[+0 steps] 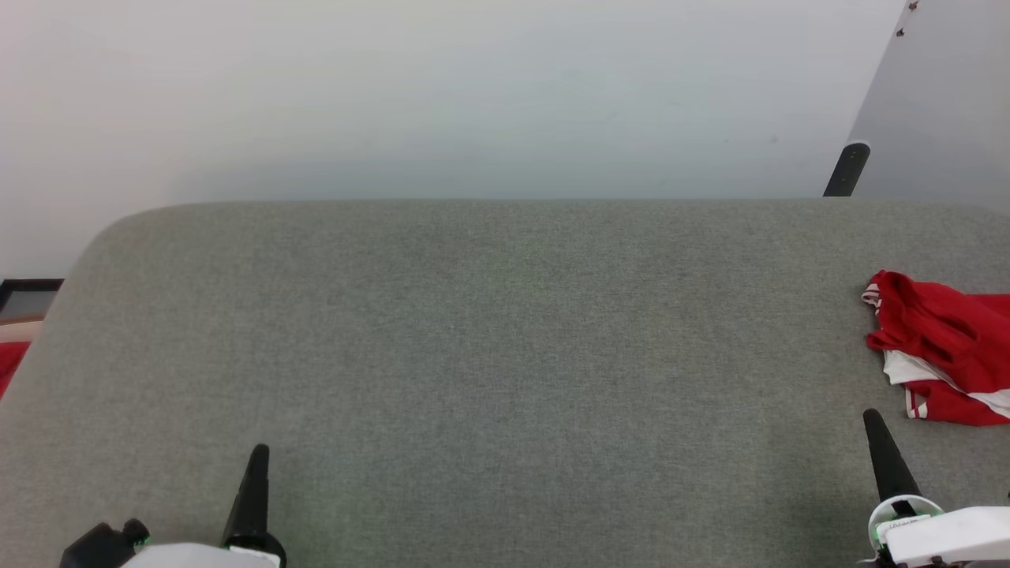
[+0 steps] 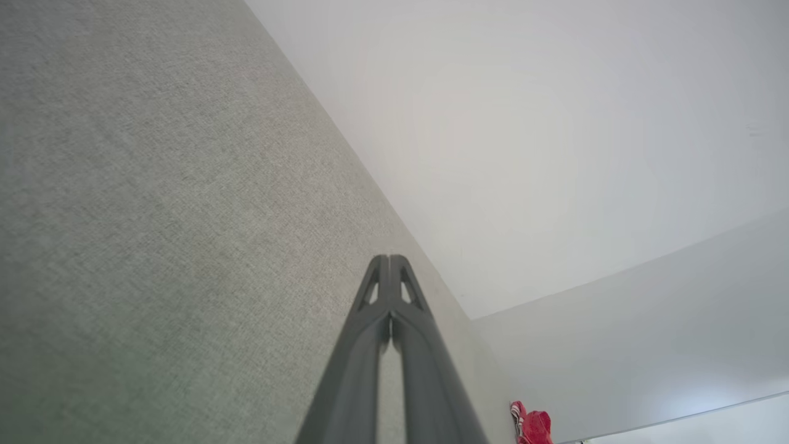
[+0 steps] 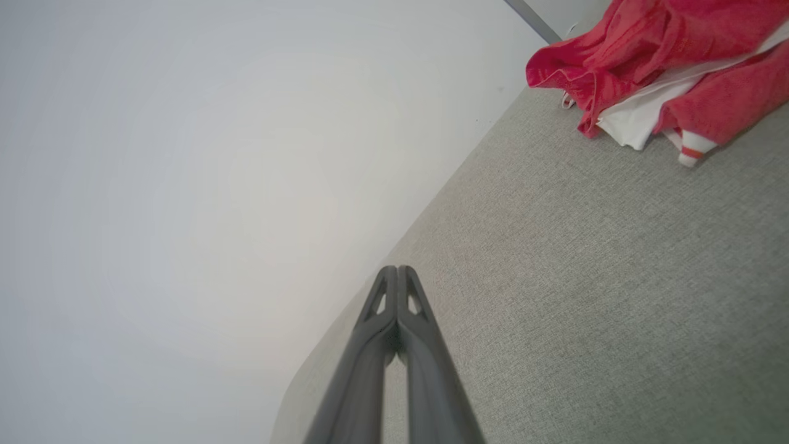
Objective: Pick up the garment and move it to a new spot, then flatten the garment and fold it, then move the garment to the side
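Note:
The garment [image 1: 943, 347], a red jersey with white parts and striped trim, lies crumpled at the right edge of the grey fabric surface [image 1: 505, 347], partly cut off by the head view's edge. In the right wrist view the garment [image 3: 666, 55] is bunched at the upper right, and it is a small red bundle [image 2: 531, 425] far off in the left wrist view. My right gripper [image 1: 872, 416] hovers at the lower right, just below-left of the garment, shut and empty [image 3: 397, 269]. My left gripper [image 1: 259, 451] hovers at the lower left, shut with nothing in it [image 2: 389, 258].
A pale wall rises behind the surface. A dark post [image 1: 847, 170] and a grey panel [image 1: 939, 102] stand at the back right. At the far left, beyond the surface's rounded corner, a dark frame [image 1: 28, 293] and a bit of red cloth [image 1: 9, 363] show.

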Available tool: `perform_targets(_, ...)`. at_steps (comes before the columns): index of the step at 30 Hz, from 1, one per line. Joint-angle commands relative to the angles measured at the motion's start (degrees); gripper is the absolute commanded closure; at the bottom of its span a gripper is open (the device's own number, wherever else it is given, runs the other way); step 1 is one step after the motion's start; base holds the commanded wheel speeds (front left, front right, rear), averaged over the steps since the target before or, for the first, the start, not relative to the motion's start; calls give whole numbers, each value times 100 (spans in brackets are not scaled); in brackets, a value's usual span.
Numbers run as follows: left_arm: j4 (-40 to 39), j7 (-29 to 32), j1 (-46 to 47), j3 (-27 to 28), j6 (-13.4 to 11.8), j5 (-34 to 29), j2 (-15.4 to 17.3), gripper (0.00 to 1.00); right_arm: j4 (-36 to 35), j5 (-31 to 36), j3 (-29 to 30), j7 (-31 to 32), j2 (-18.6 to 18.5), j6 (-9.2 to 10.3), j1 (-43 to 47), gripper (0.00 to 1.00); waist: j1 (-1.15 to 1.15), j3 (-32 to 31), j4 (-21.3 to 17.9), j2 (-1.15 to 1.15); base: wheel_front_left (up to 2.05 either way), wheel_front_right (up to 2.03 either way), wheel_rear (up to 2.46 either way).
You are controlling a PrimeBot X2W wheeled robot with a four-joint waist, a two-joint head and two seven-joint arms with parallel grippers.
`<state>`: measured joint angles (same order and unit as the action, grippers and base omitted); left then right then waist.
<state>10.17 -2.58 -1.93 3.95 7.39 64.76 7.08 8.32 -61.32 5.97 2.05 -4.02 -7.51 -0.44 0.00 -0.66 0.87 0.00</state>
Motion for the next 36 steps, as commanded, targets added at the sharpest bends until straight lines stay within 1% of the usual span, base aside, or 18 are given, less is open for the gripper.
perform_targets(1, -24, 41, 151, 33, 8, 176, -1, 100, -12, -207, 21, 21, 1, 1, -119, 100, 0, 2, -2, 0, 0, 0, 0)
perform_targets(20, 119, 331, 393, 95, 11, 1102, -131, 100, 193, -1237, 37, 178, 40, 1, -311, 100, 0, 26, -27, 0, 0, 0, 0)
perform_targets(36, 229, 551, 577, 139, 13, 1769, -231, 100, 345, -1967, 48, 292, 72, 1, -424, 100, 0, 46, -48, 0, 0, 0, 0)
